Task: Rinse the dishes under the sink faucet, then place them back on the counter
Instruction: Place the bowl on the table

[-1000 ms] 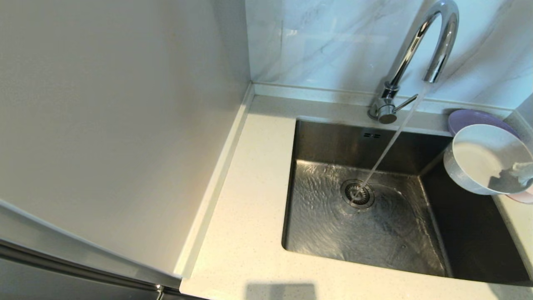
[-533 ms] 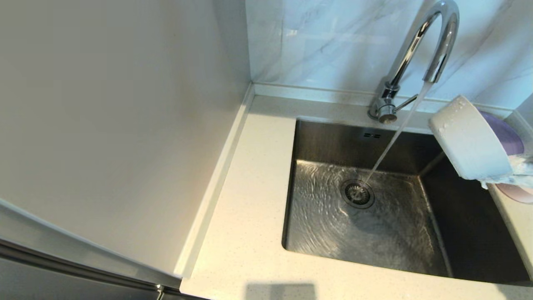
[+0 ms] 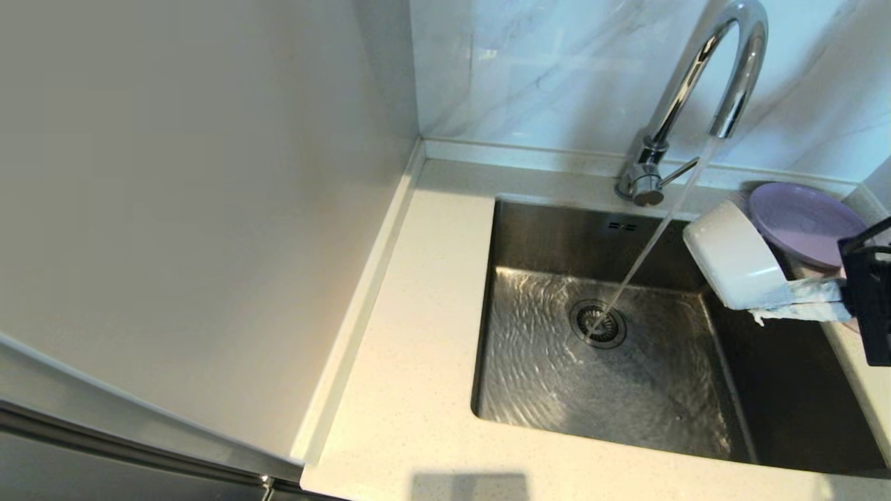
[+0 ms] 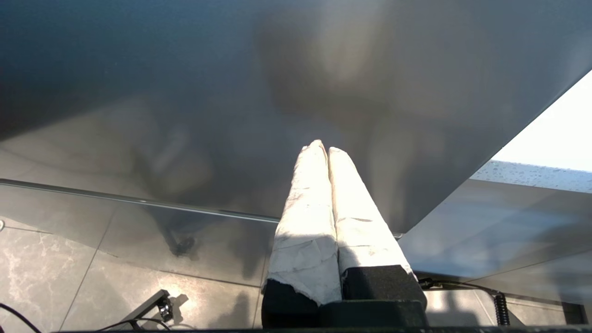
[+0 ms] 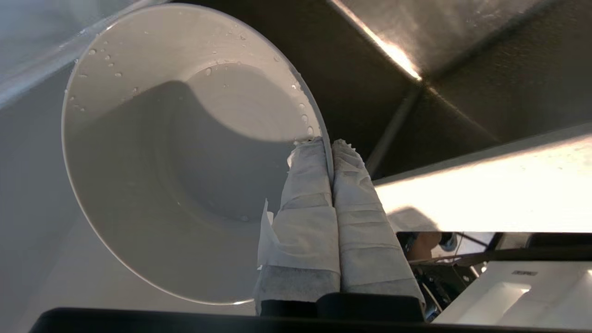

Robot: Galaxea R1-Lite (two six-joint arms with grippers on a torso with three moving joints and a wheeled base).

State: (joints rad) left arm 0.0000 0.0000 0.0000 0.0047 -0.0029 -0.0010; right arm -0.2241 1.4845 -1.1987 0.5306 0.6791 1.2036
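**Grey-white bowl tipped on its side over the sink**

The sink [image 3: 612,390] is our landmark: water from the faucet [image 3: 703,76] behind it runs onto its drain strainer [image 3: 597,323]. At its right edge our right gripper [image 5: 332,152] pinches the rim of the grey-white bowl [image 3: 734,257], tilted sideways above the basin. The lilac plate [image 3: 804,219] sits on the counter [image 3: 418,348] beyond. Our left gripper [image 4: 326,148] has its fingers pressed together, empty.

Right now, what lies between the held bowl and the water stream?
Nothing: head view shows only open sink between the bowl, held by the right gripper, and the stream.
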